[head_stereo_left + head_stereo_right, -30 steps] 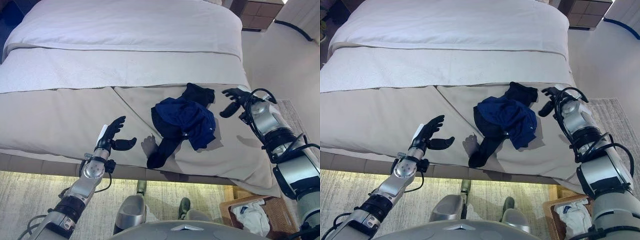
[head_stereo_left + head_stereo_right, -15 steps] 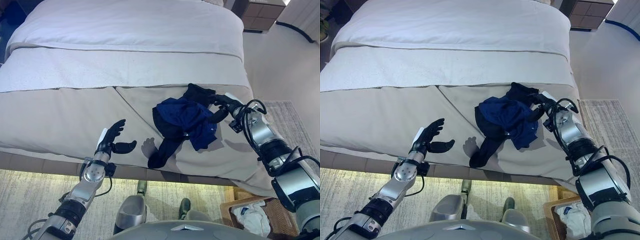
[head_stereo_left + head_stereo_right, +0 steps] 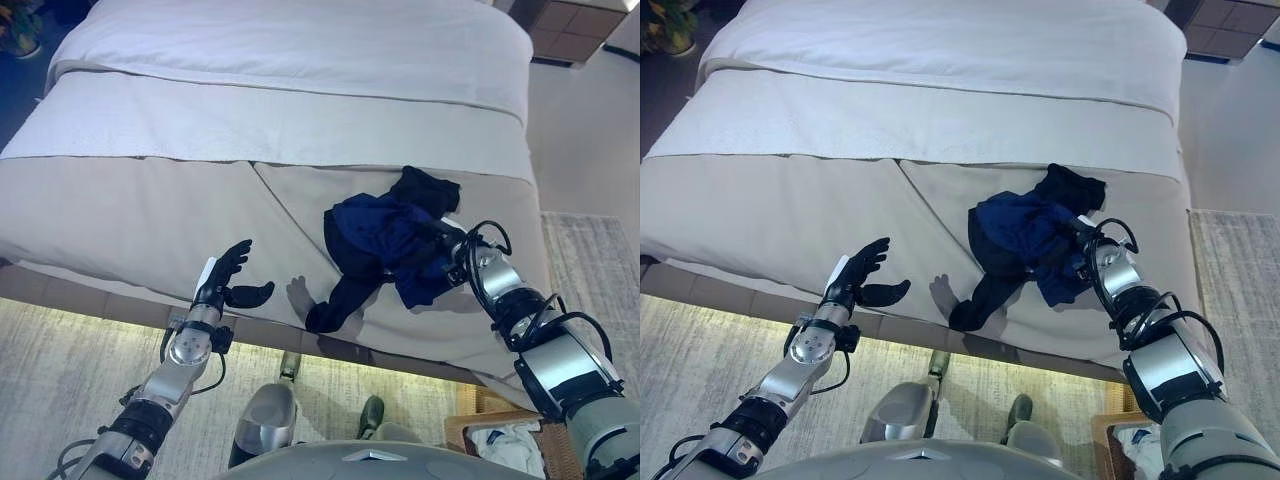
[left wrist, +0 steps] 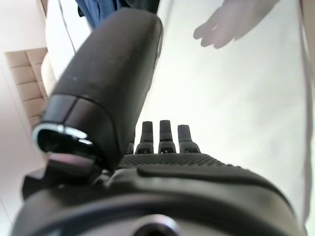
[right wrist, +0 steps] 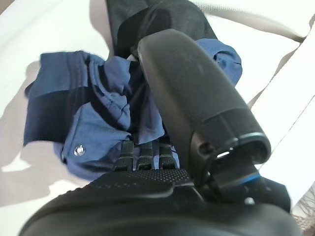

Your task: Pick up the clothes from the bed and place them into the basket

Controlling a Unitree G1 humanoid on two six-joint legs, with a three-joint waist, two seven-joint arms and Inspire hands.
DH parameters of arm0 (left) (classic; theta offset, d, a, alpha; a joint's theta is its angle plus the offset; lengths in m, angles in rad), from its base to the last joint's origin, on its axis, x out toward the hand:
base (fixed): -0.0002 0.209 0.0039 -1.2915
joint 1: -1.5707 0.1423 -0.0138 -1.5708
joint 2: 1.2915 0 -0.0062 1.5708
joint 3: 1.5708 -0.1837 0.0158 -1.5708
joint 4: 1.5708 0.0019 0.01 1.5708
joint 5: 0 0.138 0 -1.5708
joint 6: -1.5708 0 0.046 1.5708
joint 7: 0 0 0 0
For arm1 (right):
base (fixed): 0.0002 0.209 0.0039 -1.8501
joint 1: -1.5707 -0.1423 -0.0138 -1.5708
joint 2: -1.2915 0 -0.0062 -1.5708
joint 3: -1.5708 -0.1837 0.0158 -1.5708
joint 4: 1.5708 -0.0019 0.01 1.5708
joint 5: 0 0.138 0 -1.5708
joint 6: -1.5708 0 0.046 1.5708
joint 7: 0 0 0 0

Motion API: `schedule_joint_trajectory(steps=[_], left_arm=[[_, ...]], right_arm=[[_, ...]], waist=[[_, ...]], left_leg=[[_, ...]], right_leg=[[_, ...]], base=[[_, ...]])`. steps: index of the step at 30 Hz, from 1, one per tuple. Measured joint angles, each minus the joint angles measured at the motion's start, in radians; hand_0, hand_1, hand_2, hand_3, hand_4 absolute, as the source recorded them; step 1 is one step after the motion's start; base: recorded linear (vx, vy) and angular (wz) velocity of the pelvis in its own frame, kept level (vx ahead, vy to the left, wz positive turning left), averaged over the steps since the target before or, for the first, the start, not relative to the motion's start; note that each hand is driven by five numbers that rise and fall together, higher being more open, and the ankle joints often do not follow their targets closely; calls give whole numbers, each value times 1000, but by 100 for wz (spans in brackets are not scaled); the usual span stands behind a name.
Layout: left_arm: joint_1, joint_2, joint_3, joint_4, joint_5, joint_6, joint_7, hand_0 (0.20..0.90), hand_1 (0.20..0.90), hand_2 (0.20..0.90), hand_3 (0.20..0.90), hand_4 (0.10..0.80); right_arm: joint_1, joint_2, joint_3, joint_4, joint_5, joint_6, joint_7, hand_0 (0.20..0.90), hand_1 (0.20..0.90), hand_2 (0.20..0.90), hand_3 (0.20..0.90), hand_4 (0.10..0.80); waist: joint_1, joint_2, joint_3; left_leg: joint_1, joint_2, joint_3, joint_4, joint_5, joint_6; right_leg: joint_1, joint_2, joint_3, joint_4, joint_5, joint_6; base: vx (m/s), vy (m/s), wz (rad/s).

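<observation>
Right hand [image 3: 1081, 237] is on the right edge of the blue-and-black clothes pile [image 3: 385, 235], fingers buried in cloth, grip unreadable. Left hand [image 3: 228, 276] is open, empty, well left of the pile.

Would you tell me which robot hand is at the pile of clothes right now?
The right robot hand: it is pushed into the blue and black clothes, while the left robot hand hovers open over bare bedcover.

This is a bedroom. A wide bed [image 3: 200, 190] with a white duvet [image 3: 300, 45] and a beige cover fills most of the head views, standing on a pale patterned rug [image 3: 60, 400]. What looks like a wooden nightstand [image 3: 570, 30] sits at the bed's far corner.
</observation>
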Motion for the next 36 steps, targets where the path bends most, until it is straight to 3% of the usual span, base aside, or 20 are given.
schedule_joint_trajectory(steps=[1, 2, 3, 17, 26, 36], left_arm=[[0, -2, 0, 0, 0, 0, 0, 900, 900, 900, 900, 800], [0, -2, 0, 0, 0, 0, 0, 900, 900, 900, 900, 800], [0, -2, 0, 0, 0, 0, 0, 900, 900, 900, 900, 800], [-1, -4, -3, 0, 1, 0, 1, 900, 900, 900, 900, 800], [-4, -3, -2, 0, 2, -2, 0, 900, 900, 900, 900, 800], [-5, -3, 2, 0, 3, -3, -12, 900, 900, 900, 900, 800]], right_arm=[[-6, 0, 0, 10, 0, -1, -9, 488, 488, 488, 420, 320], [-9, 0, 0, 10, 0, -1, -18, 328, 328, 328, 233, 133], [-9, 0, 0, 11, 0, -1, -27, 300, 300, 300, 200, 100], [-14, -19, -2, -7, -2, -11, -61, 300, 300, 300, 200, 100], [-22, -107, -23, -217, 65, 4, -74, 300, 300, 300, 200, 100], [-25, -187, -81, -318, 173, 13, -70, 300, 300, 300, 200, 100]], waist=[[1, 10, 3], [1, 17, 6], [4, 23, 9], [7, 23, 19], [-25, -27, 46], [-72, -35, 44]], left_leg=[[-5, 0, -3, 0, 1, -1], [-9, -1, -7, 0, 3, -2], [-11, 0, -9, 0, 4, -2], [-6, 2, -9, 0, 4, -3], [38, 5, 26, 0, -3, -5], [68, 7, 57, -1, -12, 3]], right_leg=[[-4, 0, -3, 0, 0, 0], [-6, 1, -6, 0, 0, 0], [-7, 2, -9, 0, 0, 0], [5, 5, -13, -10, 0, 0], [30, 7, 25, -10, 2, -3], [42, 5, 59, -10, 9, -6]], base=[[-26, 7, 9], [-17, 3, 9], [-17, 0, 6], [16, -5, 0], [20, -34, -12], [8, -1, -10]])
